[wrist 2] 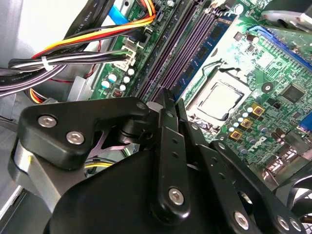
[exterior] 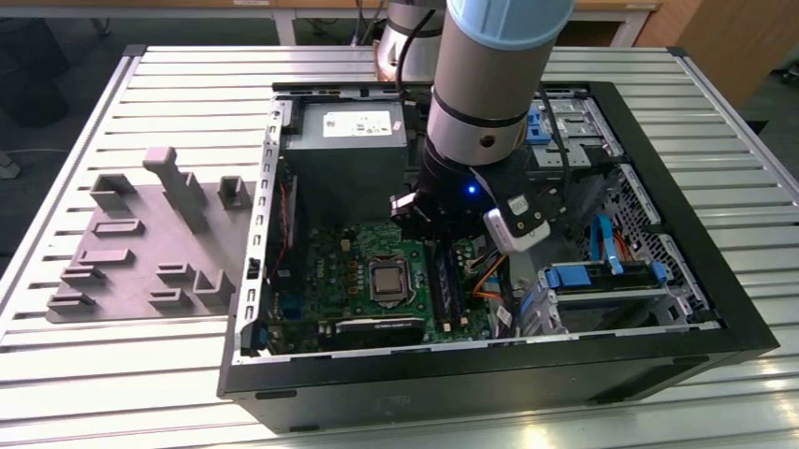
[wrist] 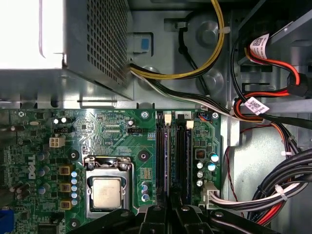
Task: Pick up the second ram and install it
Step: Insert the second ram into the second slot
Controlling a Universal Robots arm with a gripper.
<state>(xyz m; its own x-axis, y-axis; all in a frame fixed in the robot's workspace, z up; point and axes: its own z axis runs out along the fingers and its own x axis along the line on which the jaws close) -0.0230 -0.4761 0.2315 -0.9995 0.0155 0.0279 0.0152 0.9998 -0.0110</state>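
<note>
My gripper (exterior: 440,234) is down inside the open computer case (exterior: 699,318), over the motherboard's long black memory slots (wrist: 170,156). In the second wrist view its black fingers (wrist 2: 165,141) stand pressed together, the tip (wrist 2: 167,96) resting at the slots (wrist 2: 180,53). The second ram is hidden; I cannot tell whether a stick sits between the fingers. One blue-green memory stick (wrist 2: 214,39) stands in the slot nearest the processor socket (wrist 2: 214,100). In the first wrist view the gripper (wrist: 170,209) sits at the end of the slots, beside the processor socket (wrist: 108,191).
Cable bundles (wrist: 273,190) run beside the slots. The power supply (exterior: 343,140) fills the case's far end and drive bays (exterior: 600,281) its side at the exterior view's right. A grey fixture plate (exterior: 125,253) with blocks lies outside the case at the exterior view's left.
</note>
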